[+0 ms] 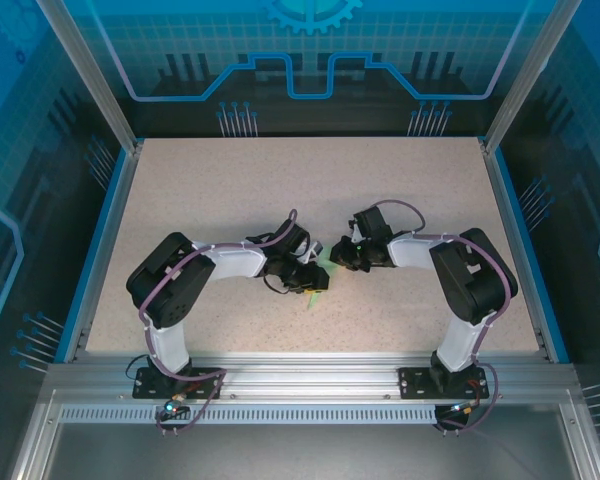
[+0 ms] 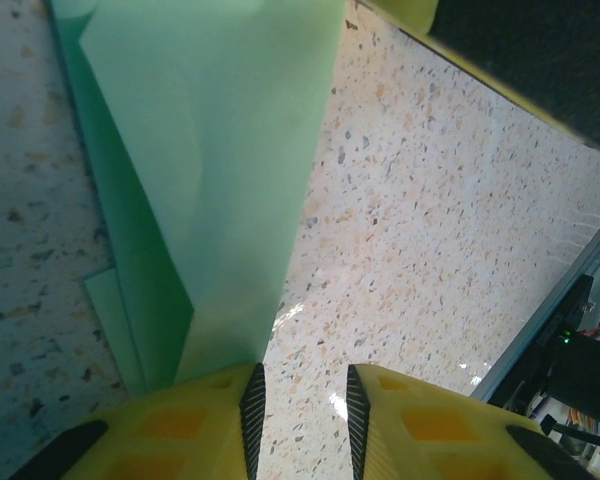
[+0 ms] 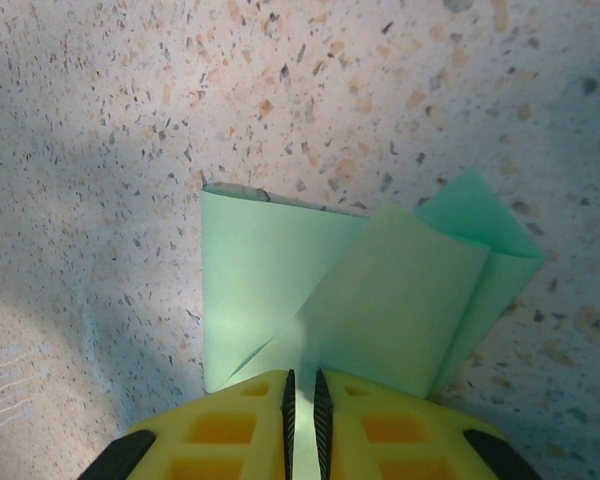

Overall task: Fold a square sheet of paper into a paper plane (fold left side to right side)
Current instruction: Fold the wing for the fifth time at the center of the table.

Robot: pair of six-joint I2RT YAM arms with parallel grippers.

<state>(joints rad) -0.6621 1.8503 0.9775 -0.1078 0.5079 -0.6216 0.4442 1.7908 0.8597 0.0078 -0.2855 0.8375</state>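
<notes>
The sheet of paper (image 1: 323, 271) is pale green, folded into layered flaps, and sits at the table's middle where both arms meet. In the right wrist view the paper (image 3: 380, 290) shows a flat flap on the left and an angled folded flap on the right. My right gripper (image 3: 302, 410) is slightly open over its near edge, with green paper in the thin slit between the pads. In the left wrist view the paper (image 2: 220, 180) runs up and away past the left finger. My left gripper (image 2: 300, 420) is open, and bare table shows between its pads.
The speckled beige tabletop (image 1: 230, 190) has a blue rim (image 1: 104, 240) and transparent walls around it. An aluminium rail (image 1: 310, 375) runs along the near edge by the arm bases. Part of the right gripper (image 2: 540, 60) crosses the left wrist view's top right corner.
</notes>
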